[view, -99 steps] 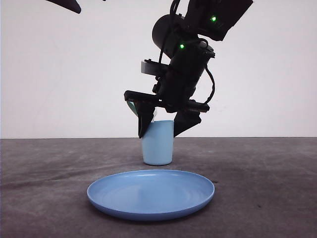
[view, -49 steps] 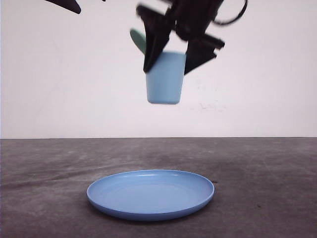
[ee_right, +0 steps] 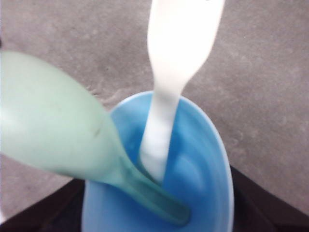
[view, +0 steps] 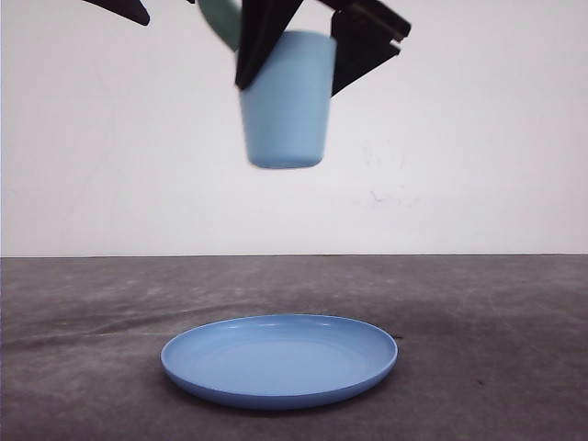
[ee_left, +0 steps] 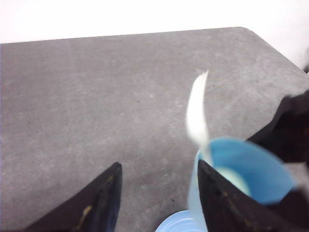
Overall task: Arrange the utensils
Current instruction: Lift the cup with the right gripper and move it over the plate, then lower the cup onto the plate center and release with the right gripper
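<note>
right end effector (view: 296, 55) clenched on the light blue cup (view: 285, 101), held high over the blue plate (view: 280, 358), which sits near the desk (view: 496, 322) front edge. mint-green spoon (ee_right: 63, 140) & white fork (ee_right: 176, 63) both stand handle-down inside the cup, so sorting looks mostly done; prob. left: set the cup down. left end effector (ee_left: 159, 198) released, holding nothing.

Below me stretches a dark grey table (view: 496, 367) with a mottled, slightly scuffed surface. A round blue plate (view: 280, 359) lies flat on it, near the front edge.
</note>
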### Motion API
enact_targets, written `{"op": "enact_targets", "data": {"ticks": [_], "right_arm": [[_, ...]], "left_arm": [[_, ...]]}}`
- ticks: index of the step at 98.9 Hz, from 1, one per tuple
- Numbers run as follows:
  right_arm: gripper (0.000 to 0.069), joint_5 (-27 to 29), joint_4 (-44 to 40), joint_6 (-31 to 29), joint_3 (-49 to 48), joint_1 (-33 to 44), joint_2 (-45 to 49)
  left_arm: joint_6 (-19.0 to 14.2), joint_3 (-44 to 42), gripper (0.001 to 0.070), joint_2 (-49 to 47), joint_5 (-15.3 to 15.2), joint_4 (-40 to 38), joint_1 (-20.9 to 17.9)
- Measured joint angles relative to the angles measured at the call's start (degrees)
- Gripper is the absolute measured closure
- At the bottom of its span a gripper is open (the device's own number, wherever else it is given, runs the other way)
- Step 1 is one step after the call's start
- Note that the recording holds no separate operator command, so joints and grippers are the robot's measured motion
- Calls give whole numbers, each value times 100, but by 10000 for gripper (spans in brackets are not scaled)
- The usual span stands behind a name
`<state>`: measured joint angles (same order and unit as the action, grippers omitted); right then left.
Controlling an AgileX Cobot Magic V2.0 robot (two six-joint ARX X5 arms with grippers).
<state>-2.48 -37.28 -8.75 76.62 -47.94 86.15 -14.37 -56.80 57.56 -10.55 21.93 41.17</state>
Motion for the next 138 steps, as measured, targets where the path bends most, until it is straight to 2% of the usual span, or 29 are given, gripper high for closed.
{"op": "enact_targets", "data": {"ticks": [52,108,114,126,138], "right_arm": [[292,586,2428,-313,-2535,-647,2],[290,835,2767,-461,-2656,-710,229],[256,833,2761,-472,-2656,-710,229],[107,831,2715,-529,-2656,-715,229],[69,822,2660,-570,-2656,-715,225]], "left_arm": [[87,0,413,0,0,7,-2],[87,0,413,0,0,17,0],[85,0,413,0,0,17,-2],[87,0,413,0,0,28,-2],[87,0,413,0,-2,33,-2]]}}
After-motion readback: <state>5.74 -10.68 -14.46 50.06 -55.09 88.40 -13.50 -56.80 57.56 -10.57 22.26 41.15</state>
